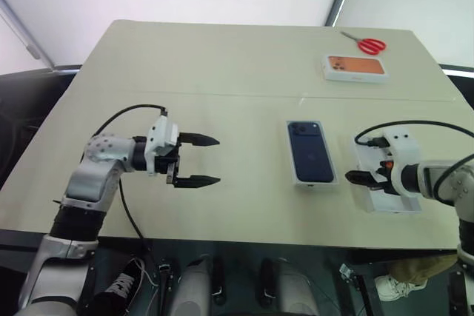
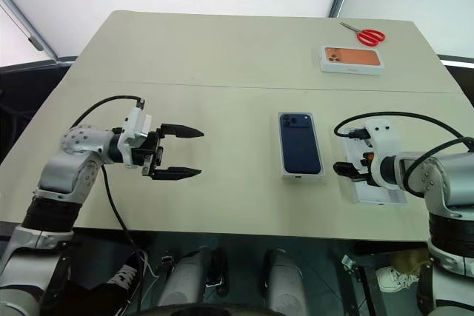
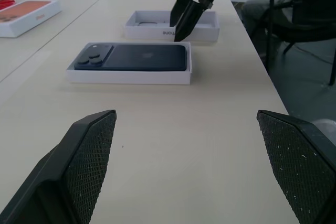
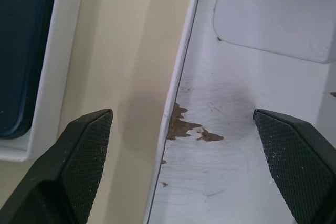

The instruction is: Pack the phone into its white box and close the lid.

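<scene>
Stock on one table: one dark blue phone is lying in one shallow white box; one open white box is sitting alongside; one orange-pictured box and one pair of red scissors are lying farther off.

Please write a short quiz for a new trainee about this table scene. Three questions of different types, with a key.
1. True or false: the left gripper and the right gripper are both open.
2. What lies next to the orange-pictured box at the far side of the table? A) red scissors B) a pen C) a cup
3. Which gripper is over the open white box?

Key: 1 true; 2 A; 3 the right one.
</scene>
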You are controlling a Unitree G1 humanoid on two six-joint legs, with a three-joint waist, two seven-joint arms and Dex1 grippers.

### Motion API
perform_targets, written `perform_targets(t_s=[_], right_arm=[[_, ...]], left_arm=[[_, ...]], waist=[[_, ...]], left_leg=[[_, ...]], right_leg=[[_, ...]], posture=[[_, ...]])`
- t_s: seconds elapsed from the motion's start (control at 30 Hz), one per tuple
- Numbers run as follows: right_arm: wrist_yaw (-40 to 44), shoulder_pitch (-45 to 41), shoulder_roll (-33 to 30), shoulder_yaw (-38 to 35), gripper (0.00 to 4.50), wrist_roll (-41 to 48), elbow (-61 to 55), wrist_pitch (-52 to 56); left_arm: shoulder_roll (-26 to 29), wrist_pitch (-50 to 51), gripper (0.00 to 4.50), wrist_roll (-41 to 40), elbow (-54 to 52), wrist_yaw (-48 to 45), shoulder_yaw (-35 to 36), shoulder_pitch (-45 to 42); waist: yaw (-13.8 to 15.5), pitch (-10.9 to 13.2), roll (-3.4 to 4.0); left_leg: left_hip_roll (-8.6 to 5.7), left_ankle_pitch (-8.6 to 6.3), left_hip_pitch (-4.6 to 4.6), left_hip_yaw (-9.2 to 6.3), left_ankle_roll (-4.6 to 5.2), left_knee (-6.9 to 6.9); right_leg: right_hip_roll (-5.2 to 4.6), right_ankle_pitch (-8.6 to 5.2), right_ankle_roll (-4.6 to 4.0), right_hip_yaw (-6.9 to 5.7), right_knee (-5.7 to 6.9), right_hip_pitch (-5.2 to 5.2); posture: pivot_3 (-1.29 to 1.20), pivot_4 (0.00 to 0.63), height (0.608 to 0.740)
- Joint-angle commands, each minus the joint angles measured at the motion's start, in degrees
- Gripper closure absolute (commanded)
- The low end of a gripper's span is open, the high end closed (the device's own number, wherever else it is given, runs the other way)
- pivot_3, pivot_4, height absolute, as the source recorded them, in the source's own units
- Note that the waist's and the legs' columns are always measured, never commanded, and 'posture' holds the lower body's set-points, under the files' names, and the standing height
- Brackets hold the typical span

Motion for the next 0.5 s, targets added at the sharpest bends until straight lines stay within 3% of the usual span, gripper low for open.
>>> perform_targets(t_s=[0.03, 0.07, 0.17, 0.4, 0.5], right_arm=[[-3.59, -1.49, -1.12, -2.15, 0.03, 3.14, -0.88, 0.39], [-4.39, -1.32, -0.99, -2.33, 0.03, 4.49, -0.83, 0.39], [-7.83, -0.70, -0.33, -2.55, 0.84, 8.52, -1.34, 0.39], [-16.03, 2.68, 0.93, -2.72, 4.40, 15.77, -2.00, 0.39], [-18.87, 2.15, 1.30, -2.54, 4.45, 16.81, -1.04, 0.39]], left_arm=[[-0.51, -0.59, 0.01, -0.63, -2.23, 0.71, 0.11, 0.62], [-0.68, -0.47, 0.01, -0.74, -2.56, 0.94, 0.14, 0.82], [-0.95, -0.40, 0.00, -0.72, -3.00, 1.51, 0.19, 1.20], [-1.11, -0.05, 0.00, -0.96, -3.87, 2.57, 0.55, 1.74], [-1.13, 0.37, 0.00, -1.14, -4.35, 3.24, 0.67, 1.98]], waist=[[-0.01, 0.00, 0.00], [-0.02, 0.00, 0.00], [0.00, 0.00, 0.00], [0.08, -0.02, -0.03], [0.05, -0.03, -0.04]], left_leg=[[0.00, 0.00, 0.00, 0.00, 0.00, 0.00], [0.01, 0.00, -0.01, 0.00, 0.01, 0.00], [0.01, 0.01, -0.01, 0.00, 0.02, 0.00], [0.03, 0.01, 0.00, -0.01, 0.04, 0.02], [0.05, 0.01, 0.01, -0.01, 0.04, 0.04]], right_leg=[[0.01, 0.00, 0.00, 0.00, 0.00, 0.00], [0.02, 0.00, 0.00, 0.00, 0.00, 0.00], [0.03, 0.00, 0.02, 0.00, 0.00, 0.00], [0.08, 0.01, 0.02, 0.01, -0.01, 0.04], [0.12, 0.01, 0.02, 0.01, -0.01, 0.05]], posture=[[0.00, 0.150, 0.738], [0.00, 0.150, 0.738], [0.00, 0.150, 0.738], [0.00, 0.150, 0.738], [0.00, 0.150, 0.738]])
